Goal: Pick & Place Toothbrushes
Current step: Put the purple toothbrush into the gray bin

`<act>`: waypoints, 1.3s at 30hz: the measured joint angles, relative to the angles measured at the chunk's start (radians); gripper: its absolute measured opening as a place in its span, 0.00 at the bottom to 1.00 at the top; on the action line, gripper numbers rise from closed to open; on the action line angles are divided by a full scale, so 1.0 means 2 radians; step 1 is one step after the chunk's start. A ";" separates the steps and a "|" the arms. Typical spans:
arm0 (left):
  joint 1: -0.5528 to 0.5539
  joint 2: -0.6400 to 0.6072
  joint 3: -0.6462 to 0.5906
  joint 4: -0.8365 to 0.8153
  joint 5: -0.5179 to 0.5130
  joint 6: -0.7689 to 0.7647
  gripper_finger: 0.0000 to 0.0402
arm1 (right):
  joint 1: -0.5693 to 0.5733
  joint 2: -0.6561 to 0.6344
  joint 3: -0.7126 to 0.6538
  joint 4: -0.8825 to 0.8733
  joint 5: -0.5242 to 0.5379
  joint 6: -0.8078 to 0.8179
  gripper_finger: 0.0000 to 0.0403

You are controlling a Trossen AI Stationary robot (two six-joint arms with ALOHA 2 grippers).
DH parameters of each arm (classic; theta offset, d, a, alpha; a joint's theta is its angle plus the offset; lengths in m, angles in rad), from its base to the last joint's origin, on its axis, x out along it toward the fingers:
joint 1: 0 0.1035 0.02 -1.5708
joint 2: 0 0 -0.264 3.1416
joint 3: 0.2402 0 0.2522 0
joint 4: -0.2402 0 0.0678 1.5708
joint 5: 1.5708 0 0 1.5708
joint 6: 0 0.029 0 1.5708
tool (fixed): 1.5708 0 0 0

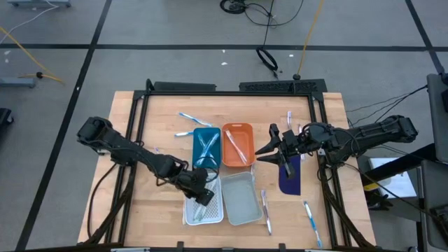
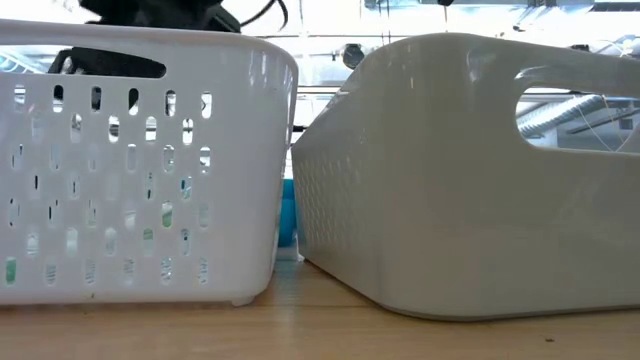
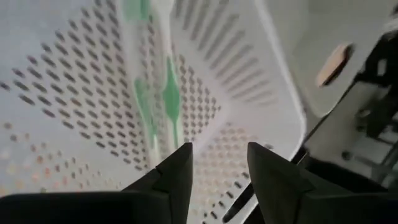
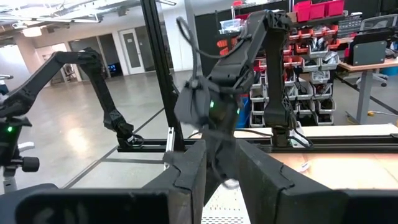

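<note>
Releasing: the left gripper is seen over the white perforated tray, fingers parted with nothing between them.
Dropped item: a green-and-white toothbrush lies on the tray floor just beyond the fingertips, its long axis running straight away from the gripper (head end cannot be told).
Right gripper: held over the dark blue pad; its grip cannot be told.
Done: toothbrushes are sorted into the blue tray and orange tray.
Left: several lie loose on the table.

Grey floor, black lines; shelves beyond.
</note>
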 joint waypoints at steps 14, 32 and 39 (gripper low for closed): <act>-0.001 -0.127 0.000 -0.112 -0.175 -0.020 0.28 | 0.000 0.000 0.000 -0.004 -0.002 0.000 0.19; -0.008 -0.151 -0.015 -0.379 -0.186 -0.171 0.24 | 0.000 0.000 0.000 0.006 -0.001 -0.003 0.19; -0.008 -0.175 -0.061 -0.344 -0.163 -0.184 0.24 | 0.000 -0.003 0.000 0.006 -0.001 -0.040 0.19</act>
